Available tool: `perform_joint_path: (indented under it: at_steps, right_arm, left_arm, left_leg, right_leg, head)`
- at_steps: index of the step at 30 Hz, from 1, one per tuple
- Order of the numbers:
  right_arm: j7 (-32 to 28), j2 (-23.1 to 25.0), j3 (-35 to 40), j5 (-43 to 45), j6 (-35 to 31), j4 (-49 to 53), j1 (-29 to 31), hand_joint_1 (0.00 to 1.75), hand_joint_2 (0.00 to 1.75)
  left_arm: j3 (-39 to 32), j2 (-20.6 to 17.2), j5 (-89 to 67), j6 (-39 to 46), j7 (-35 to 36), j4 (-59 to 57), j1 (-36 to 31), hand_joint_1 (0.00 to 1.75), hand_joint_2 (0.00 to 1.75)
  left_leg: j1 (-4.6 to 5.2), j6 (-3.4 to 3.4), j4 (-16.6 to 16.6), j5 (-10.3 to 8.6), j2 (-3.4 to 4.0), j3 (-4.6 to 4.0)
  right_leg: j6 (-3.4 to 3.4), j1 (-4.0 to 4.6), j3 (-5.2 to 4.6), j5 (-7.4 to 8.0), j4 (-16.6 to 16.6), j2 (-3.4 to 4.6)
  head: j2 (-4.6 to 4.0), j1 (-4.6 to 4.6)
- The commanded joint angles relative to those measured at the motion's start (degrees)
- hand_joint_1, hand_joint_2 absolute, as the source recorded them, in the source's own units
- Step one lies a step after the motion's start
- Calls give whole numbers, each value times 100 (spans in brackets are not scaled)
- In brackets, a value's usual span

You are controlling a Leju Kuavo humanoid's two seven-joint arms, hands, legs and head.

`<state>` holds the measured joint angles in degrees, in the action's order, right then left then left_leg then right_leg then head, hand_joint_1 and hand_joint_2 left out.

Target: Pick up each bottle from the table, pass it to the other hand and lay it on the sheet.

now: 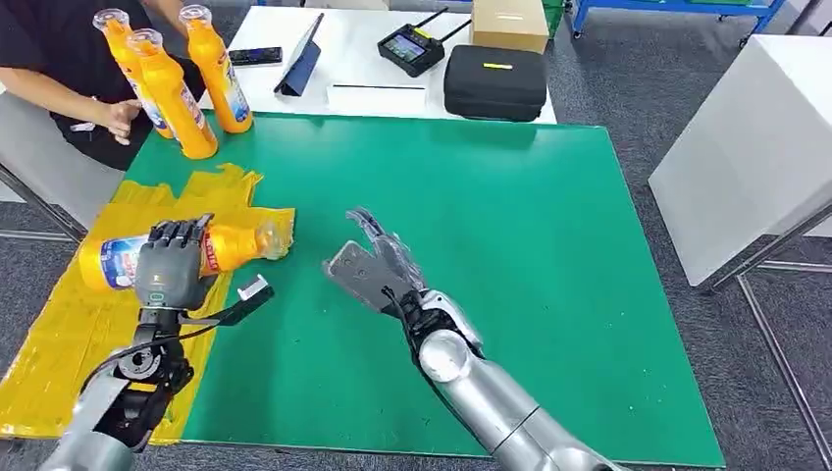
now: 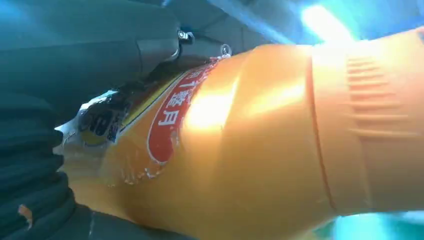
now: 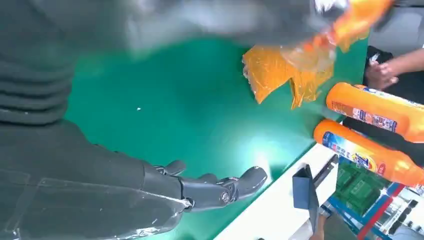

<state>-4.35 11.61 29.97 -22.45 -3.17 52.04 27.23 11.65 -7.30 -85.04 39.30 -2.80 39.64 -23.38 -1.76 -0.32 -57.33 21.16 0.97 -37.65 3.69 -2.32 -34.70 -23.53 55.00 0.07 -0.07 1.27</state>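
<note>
An orange bottle (image 1: 226,246) is held on its side above the yellow sheet (image 1: 59,334), cap toward the table's middle. My left hand (image 1: 169,263) grips it from above around the label. The left wrist view has the same bottle (image 2: 250,140) close up against the hand's palm. My right hand (image 1: 378,267) hovers open over the green mat (image 1: 510,255), a short way right of the bottle's cap, holding nothing; its fingers (image 3: 220,190) are spread. Three more orange bottles (image 1: 177,93) stand upright at the mat's far left corner.
A person (image 1: 59,59) sits at the far left, one hand by the standing bottles. Behind the mat a white table carries a black case (image 1: 495,80), a handheld controller (image 1: 412,47), a cardboard box (image 1: 510,22) and a tablet (image 1: 302,64). A white cabinet (image 1: 755,147) stands right.
</note>
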Motion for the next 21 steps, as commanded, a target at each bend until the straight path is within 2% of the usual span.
perform_joint_path:
  at_steps: [1, 3, 4, 5, 8, 15, 18, 21]
  right_arm:
    - [-13, -197, 77, 36, 65, 177, -33, 0, 0]
    - [1, -241, 97, 42, 68, 268, -107, 0, 0]
    - [7, -269, 111, 44, 70, 308, -139, 0, 0]
    - [21, -292, 122, 48, 70, 343, -162, 0, 0]
    - [71, -335, 134, 69, 60, 399, -192, 0, 0]
    - [94, -396, 127, 97, 69, 424, -224, 0, 0]
    - [48, -395, 120, 120, 49, 398, -216, 0, 0]
    - [-211, -425, 58, 139, -158, 556, -328, 0, 0]
  left_arm:
    - [311, 46, -193, -59, 205, -2100, -778, 175, 175]
    - [262, 119, -48, -289, 126, -2197, -795, 175, 175]
    - [300, 138, -56, -376, 116, -2227, -792, 127, 175]
    - [335, 142, -68, -437, 194, -2239, -791, 0, 0]
    - [352, 203, 77, -490, 54, -2235, -808, 0, 0]
    - [476, 213, 284, -475, -34, -2166, -866, 0, 0]
    - [578, 184, 322, -340, 62, -2135, -886, 0, 0]
    - [371, 222, 801, 63, -242, -1827, -822, 0, 0]
  left_leg:
    - [6, 13, 0, 15, -23, 35]
    - [2, 8, 1, 7, -17, 12]
    - [7, 11, -2, 14, -21, 22]
    - [8, 12, -2, 15, -27, 26]
    - [2, 6, 0, 5, -28, 5]
    - [6, 11, -6, 14, -30, 14]
    - [3, 10, -7, 14, -30, 12]
    - [4, 10, -6, 16, -31, 15]
  right_leg:
    - [-27, -2, 42, -19, 1, -19]
    - [-19, 0, 21, -8, -1, -8]
    - [-27, -5, 31, -17, 5, -13]
    - [-30, -5, 36, -21, 4, -21]
    - [-18, 0, 15, -9, -1, -18]
    - [-28, -2, 23, -18, 7, -18]
    - [-29, 0, 23, -18, 8, -19]
    - [-31, 0, 25, -20, 9, -19]
  head:
    - [0, -7]
    - [0, -2]
    - [0, -2]
    - [0, -7]
    - [0, -4]
    - [0, -2]
    - [0, -4]
    - [0, -2]
